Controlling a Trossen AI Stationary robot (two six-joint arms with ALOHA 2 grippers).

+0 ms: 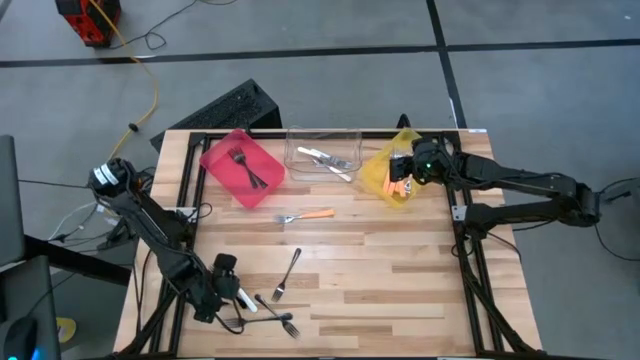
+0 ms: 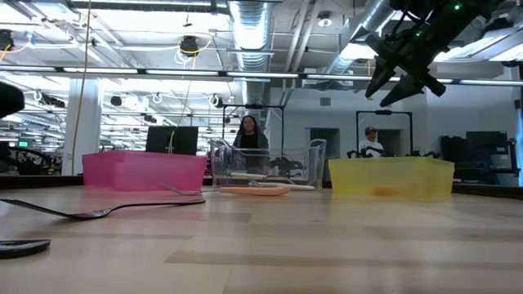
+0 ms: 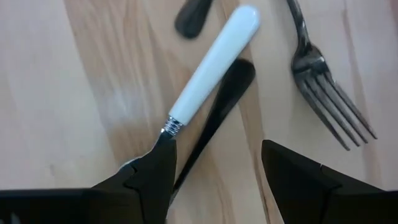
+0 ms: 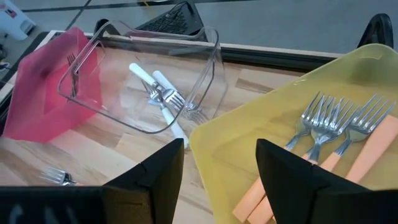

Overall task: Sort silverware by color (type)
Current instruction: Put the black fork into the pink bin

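Left claw (image 3: pixel 217 171) stands with fingers apart over the white-handled fork (image 3: pixel 211 68), and I judge its long axis runs toward 1 o'clock.

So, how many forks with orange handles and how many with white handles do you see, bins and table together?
Orange-handled forks: 5 (4 in yellow bin, 1 on table)
White-handled forks: 4 (3 in clear bin, 1 on table)
Total: 9

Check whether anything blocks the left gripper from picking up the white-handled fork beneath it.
Nothing covers it. The left gripper hangs with open jaws over the white-handled fork, which lies across a dark fork, so closing may catch both.
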